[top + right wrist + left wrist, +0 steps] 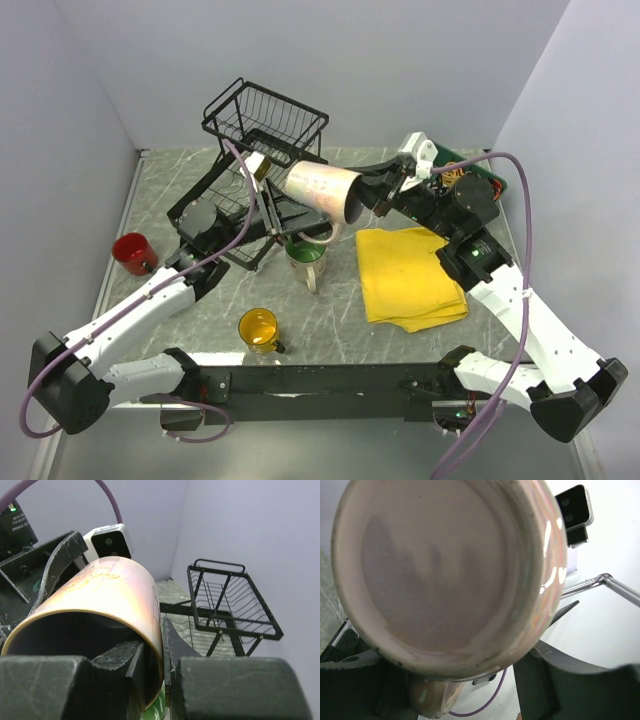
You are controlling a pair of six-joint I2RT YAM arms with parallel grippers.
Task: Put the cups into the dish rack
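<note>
From above, no cup shows in the dish rack point(265, 120). The red cup point(132, 250), yellow cup point(260, 328) and green cup point(305, 255) stand on the table point(330, 335). The right gripper point(375, 195) holds the pale mug point(320, 190) sideways in the air beside the rack, with the left gripper point(275, 175) at its base.

Left wrist: the fingers point(555, 675) straddle the mug's point(445, 575) handle, but whether they grip it cannot be told.

Right wrist: the jaws pinch the mug's point(100, 595) rim, and the rack point(230, 600) lies ahead.

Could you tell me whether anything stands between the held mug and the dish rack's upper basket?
No: the left gripper sits at the base of the mug, off to the side of the way to the basket; nothing visible stands between.
</note>
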